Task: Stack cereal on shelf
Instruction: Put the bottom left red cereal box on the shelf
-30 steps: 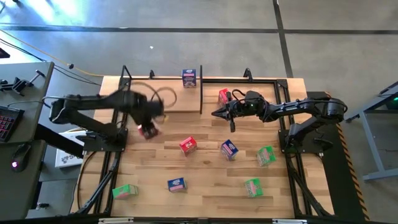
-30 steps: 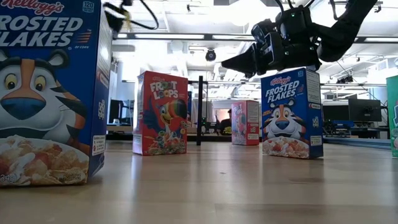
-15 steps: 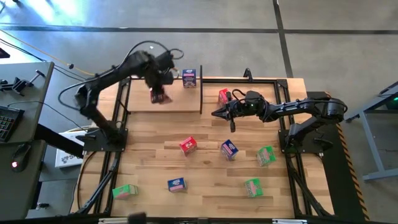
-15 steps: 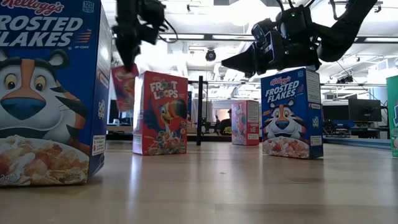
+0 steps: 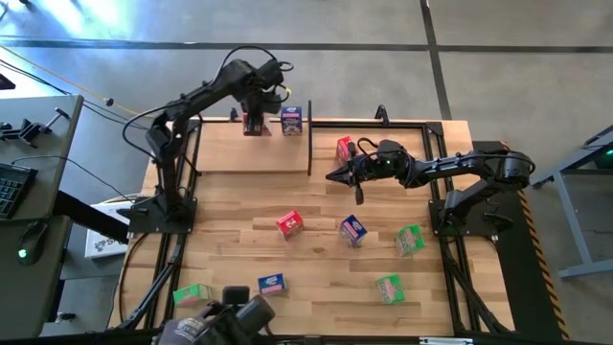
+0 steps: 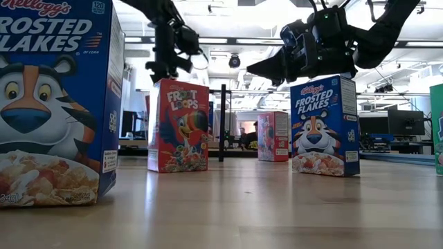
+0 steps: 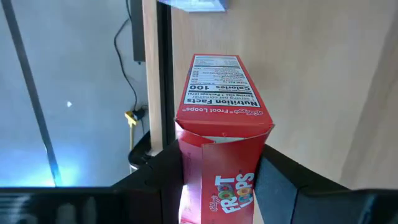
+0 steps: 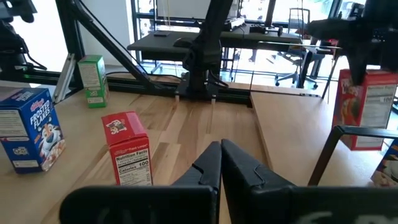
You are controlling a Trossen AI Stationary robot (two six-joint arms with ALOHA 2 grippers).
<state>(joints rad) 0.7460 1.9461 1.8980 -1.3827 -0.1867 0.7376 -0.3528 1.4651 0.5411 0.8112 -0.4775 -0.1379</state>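
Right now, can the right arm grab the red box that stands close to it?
Probably yes. The right gripper hangs shut just beside the red box, with nothing between them. It would have to open first. The left gripper is busy holding another red box.

I am operating in a robotics lab laid out like an open-plan office. The wood-plank table [image 5: 316,259] sits in a black metal frame [image 5: 450,287] on a grey concrete floor [image 5: 479,57]. Beside it stands a dark desk [image 5: 29,144] carrying a keyboard [image 5: 10,187]. Across the table, the room shows rows of ceiling strip lights [image 6: 221,40], a ceiling-mounted camera [image 6: 234,61], and a monitor [image 6: 405,122] on a far bench. The right wrist view shows more desks [image 8: 168,40] and an office chair [image 8: 297,62] near large windows [image 8: 165,9].
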